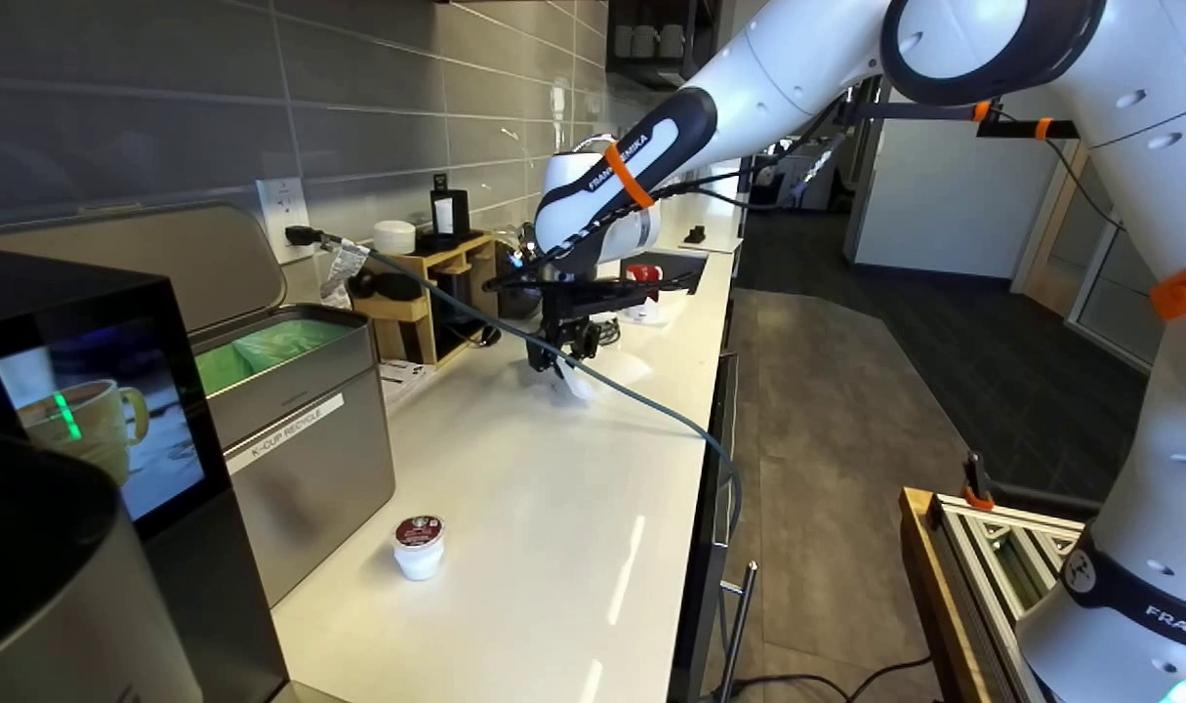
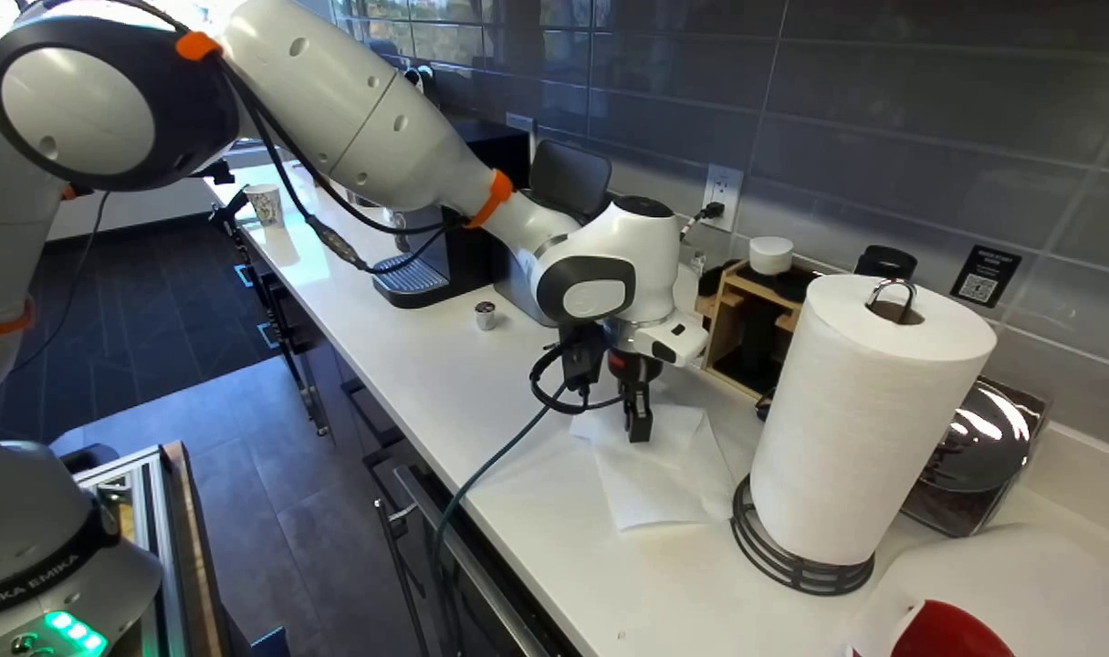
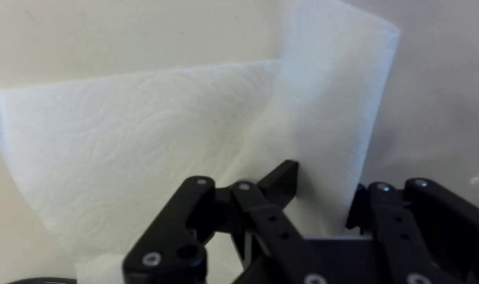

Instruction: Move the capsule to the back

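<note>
- My pincer (image 3: pixel 322 199): one, clenched on a fold of paper towel (image 3: pixel 144 150).
- Capsule (image 1: pixel 419 547): one, dark-topped, upright on the counter (image 1: pixel 553 508) near the recycle bin (image 1: pixel 329 488), well apart from me.
- Step in hand, I judge: before the grasp; capsule unclaimed.
- Next move, likely: release, rise, cross over, straddle the capsule; later carry it back, presumably toward the tiled wall (image 1: pixel 388 146).

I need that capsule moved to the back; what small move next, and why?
I'd probably open the gripper to release the paper sheet: in the wrist view, a raised fold appears pinched there, while the capsule stands apart on the counter, near the recycle bin.
</note>
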Available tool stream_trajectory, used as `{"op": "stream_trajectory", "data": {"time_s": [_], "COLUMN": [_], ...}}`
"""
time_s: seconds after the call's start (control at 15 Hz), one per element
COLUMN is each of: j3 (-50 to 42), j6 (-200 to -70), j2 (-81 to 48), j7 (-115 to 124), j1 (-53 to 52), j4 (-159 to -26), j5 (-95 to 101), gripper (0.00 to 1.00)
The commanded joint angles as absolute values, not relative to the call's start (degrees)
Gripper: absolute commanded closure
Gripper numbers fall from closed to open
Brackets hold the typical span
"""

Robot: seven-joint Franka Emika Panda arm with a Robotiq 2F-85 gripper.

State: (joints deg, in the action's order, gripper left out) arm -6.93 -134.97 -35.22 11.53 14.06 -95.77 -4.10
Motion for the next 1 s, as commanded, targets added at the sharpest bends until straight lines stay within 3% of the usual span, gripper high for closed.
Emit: {"op": "stream_trajectory", "data": {"time_s": [0.0,0.2,0.27,0.4,0.93], "j3": [-6.1,-9.4,-9.9,-10.5,-10.1], "j6": [-135.5,-133.5,-133.5,-132.9,-128.7], "j2": [-35.2,-32.8,-32.5,-31.6,-21.8], "j7": [6.1,9.6,10.1,10.6,11.7], "j1": [15.1,13.5,13.4,13.4,11.7], "j4": [-94.8,-96.3,-96.5,-96.9,-105.0], "j5": [-7.0,-4.5,-4.3,-4.6,-5.1], "gripper": [0.97,0.97,0.65,0.59,0.01]}}
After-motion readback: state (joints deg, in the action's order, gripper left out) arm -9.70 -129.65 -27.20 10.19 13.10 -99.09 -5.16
